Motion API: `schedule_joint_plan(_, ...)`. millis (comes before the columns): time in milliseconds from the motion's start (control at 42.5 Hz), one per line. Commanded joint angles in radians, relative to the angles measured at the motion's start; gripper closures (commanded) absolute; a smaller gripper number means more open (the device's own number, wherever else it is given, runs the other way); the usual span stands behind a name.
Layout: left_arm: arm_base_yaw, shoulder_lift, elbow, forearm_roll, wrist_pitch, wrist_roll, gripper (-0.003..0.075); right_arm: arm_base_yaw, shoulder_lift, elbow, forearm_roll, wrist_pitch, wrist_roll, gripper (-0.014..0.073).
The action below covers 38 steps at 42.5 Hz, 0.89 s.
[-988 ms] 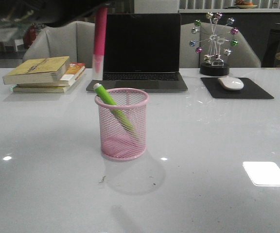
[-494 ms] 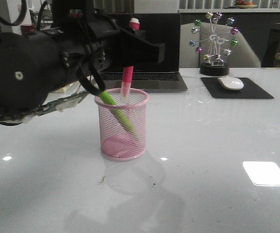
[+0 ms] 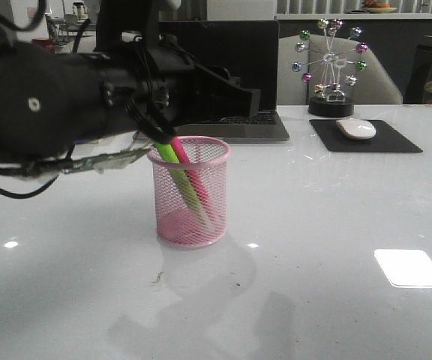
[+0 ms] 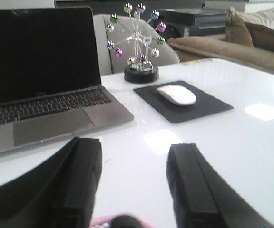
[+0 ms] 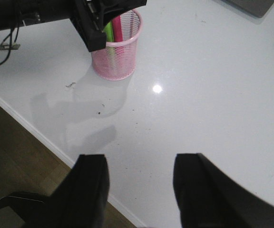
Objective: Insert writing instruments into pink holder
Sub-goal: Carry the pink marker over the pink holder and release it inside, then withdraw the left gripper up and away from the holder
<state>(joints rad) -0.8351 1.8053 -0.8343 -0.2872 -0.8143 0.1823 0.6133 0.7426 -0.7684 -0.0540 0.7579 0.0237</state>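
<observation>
The pink holder (image 3: 190, 196) stands upright mid-table. Both writing instruments lean inside it: the lime green pen (image 3: 177, 166) and the magenta pen (image 3: 195, 182) beside it. My left gripper (image 3: 238, 96) hovers just above and behind the holder's rim, open and holding nothing; in the left wrist view its fingers (image 4: 83, 175) stand wide apart over the table, with a sliver of the holder's rim below. The right wrist view shows the holder (image 5: 118, 53), both pens' tops, and my right gripper (image 5: 139, 161) open over the table's near edge.
A laptop (image 3: 223, 75) stands behind the holder. A white mouse (image 3: 356, 128) lies on a black pad (image 3: 392, 141) at the back right, with a ball-wheel ornament (image 3: 331, 71) behind it. The table's front edge (image 5: 42, 135) and floor show below my right gripper.
The magenta pen, held upright above the holder's rim half a second ago, now lies inside, leaning beside the green one. My left gripper has let it go and stands open.
</observation>
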Motion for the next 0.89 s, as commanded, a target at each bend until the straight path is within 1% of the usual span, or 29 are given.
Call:
schedule_joint_plan(0,0.015,-0.152,-0.025,0.006,0.101,0.019,0.0314,-0.003,-0.005,-0.028,-0.015,-0.063,0.002,0.0158)
schedule_joint_plan(47,0.029,-0.209,-0.025,0.006,0.214,0.052,0.0316,-0.003,-0.005,-0.028,-0.015,-0.063,0.002,0.0158)
schedule_joint_plan(71,0.036,-0.234,-0.025,0.006,0.243,0.066,0.0316,-0.003,-0.005,-0.028,-0.015,-0.063,0.002,0.0158)
schedule_joint_plan(141,0.072,-0.348,-0.025,0.008,0.453,0.109,0.0316,-0.003,-0.005,-0.028,-0.015,-0.063,0.002,0.0158)
schedule_joint_plan(306,0.147,-0.559,-0.025,0.018,0.853,0.109,0.0316,-0.003,-0.005,-0.028,-0.015,-0.063,0.002,0.0158)
schedule_joint_plan(447,0.2,-0.737,-0.025,0.093,1.135,0.111,0.0316,-0.003,-0.005,-0.028,-0.015,-0.063,0.002,0.0158)
schedule_joint_plan(565,0.244,-0.871,-0.025,0.164,1.331,0.089,0.0316,-0.003,-0.005,-0.028,-0.015,-0.063,0.002,0.0158)
schedule_joint_plan(753,0.305,-0.993,-0.025,0.303,1.6,-0.071,0.0316,-0.003,-0.005,-0.028,-0.015,-0.062,0.002,0.0158)
schedule_joint_plan(824,0.318,-1.02,-0.025,0.355,1.663,-0.15,0.0316,-0.003,-0.005,-0.028,-0.015,-0.063,0.002,0.0158)
schedule_joint_plan(871,0.323,-1.043,-0.02,0.368,1.682,-0.165,0.0316,-0.003,-0.005,-0.028,-0.015,-0.064,0.002,0.0158)
